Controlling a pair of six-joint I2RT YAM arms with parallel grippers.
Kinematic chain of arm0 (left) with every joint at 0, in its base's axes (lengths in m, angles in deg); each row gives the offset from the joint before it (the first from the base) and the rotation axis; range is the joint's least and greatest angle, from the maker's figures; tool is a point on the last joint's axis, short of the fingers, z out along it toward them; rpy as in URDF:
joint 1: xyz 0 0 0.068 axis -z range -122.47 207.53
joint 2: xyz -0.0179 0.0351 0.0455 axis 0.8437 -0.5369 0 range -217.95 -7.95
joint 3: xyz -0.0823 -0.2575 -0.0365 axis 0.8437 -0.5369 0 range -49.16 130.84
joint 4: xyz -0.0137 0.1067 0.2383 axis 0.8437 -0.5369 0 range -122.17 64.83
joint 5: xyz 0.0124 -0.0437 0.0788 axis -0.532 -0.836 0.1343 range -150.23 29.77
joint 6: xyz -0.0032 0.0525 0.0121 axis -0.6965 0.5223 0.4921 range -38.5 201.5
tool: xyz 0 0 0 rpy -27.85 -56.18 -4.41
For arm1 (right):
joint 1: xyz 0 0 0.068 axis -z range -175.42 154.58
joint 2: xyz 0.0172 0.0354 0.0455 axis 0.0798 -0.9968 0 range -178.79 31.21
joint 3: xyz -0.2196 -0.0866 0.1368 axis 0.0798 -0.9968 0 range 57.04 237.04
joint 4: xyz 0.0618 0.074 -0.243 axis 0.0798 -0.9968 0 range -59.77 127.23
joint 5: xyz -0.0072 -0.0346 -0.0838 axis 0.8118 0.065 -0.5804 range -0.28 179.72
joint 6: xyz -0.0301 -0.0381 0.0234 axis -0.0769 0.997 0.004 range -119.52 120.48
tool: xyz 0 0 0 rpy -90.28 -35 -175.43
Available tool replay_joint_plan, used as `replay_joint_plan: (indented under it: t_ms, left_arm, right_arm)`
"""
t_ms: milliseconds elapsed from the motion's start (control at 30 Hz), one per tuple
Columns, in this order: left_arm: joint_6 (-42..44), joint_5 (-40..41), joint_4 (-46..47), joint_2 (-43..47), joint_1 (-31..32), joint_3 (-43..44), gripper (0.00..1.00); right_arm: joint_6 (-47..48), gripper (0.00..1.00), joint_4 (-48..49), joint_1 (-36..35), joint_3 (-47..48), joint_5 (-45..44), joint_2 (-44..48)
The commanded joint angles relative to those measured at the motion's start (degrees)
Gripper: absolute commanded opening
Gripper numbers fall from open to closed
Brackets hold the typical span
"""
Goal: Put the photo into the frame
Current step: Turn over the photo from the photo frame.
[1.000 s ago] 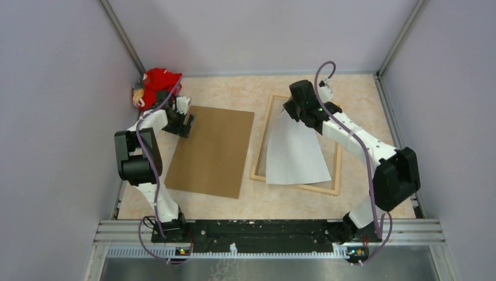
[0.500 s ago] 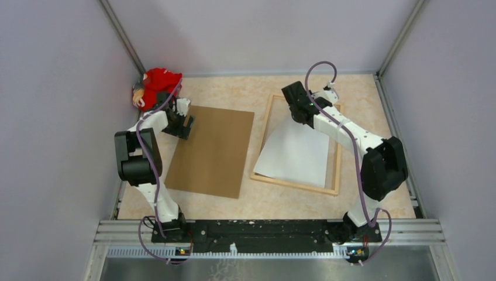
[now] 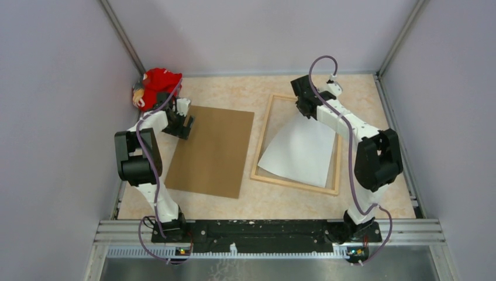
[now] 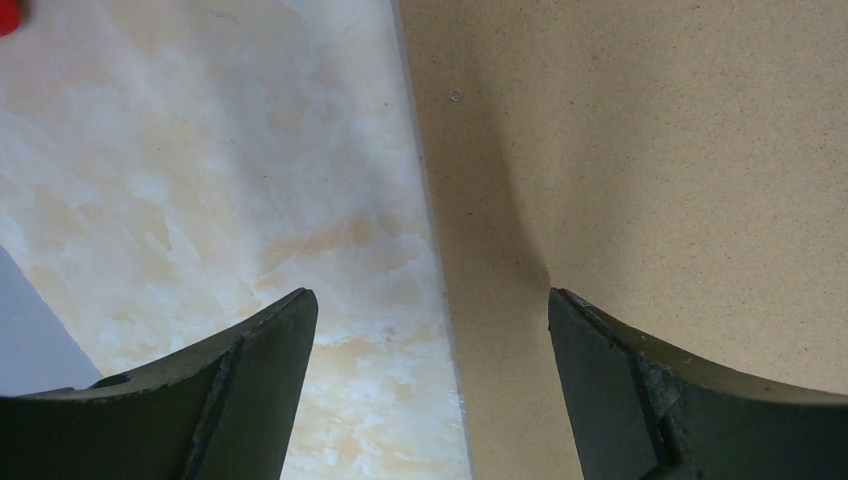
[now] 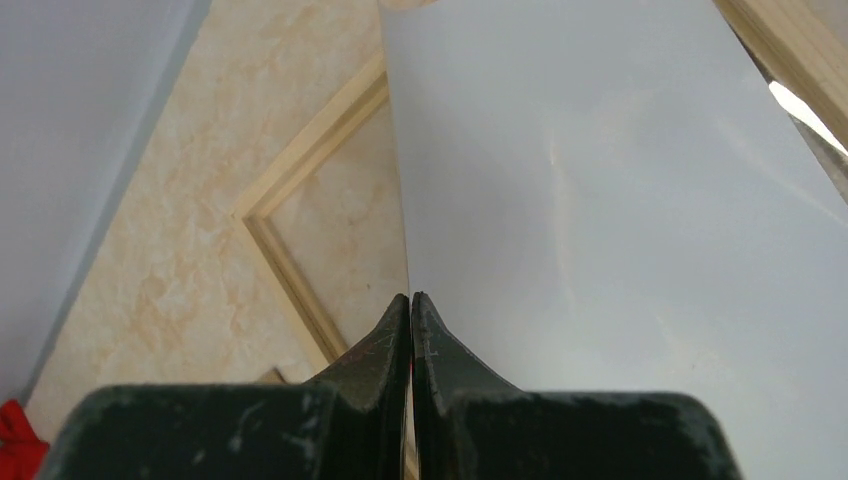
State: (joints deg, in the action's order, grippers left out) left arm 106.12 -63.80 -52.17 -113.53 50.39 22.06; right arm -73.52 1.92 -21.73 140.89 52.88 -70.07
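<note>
Swings right gripper (image 5: 411,297) farther back, clamped on photo (image 3: 298,152), laying it flatter over frame (image 3: 295,184); keeps left gripper (image 4: 432,295) spread above board (image 3: 213,152).

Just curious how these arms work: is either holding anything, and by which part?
The right gripper pinches the thin white-backed rectangular photo at its far edge; the left gripper, open, holds nothing.

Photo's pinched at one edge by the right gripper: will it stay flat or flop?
Probably floppy: the photo is a thin sheet with a bowed sheen across it. Likely light: the right gripper holds it by a fingertip pinch alone. Its near edge may drag on the frame.
</note>
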Motion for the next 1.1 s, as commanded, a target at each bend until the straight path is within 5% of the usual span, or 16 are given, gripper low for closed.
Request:
replay_joint_plan:
  t_ms: [0,267,500,1067]
  left_arm:
    - [0.4,0.3,1.1,2.0,-0.3,-0.2,0.92]
    - [0.6,0.4,1.4,2.0,-0.3,-0.5,0.92]
    - [0.2,-0.1,1.1,2.0,-0.3,-0.2,0.92]
    - [0.4,-0.2,1.3,2.3,-0.3,-0.8,0.92]
  right_arm:
    - [9.3,0.00,1.3,1.5,6.3,5.6,-3.0]
    - [18.2,0.00,-3.4,3.5,14.3,14.3,-8.4]
    - [20.3,0.00,-0.5,3.5,10.8,21.8,-7.0]
    - [19.5,0.00,-4.7,3.6,7.6,18.6,-2.0]
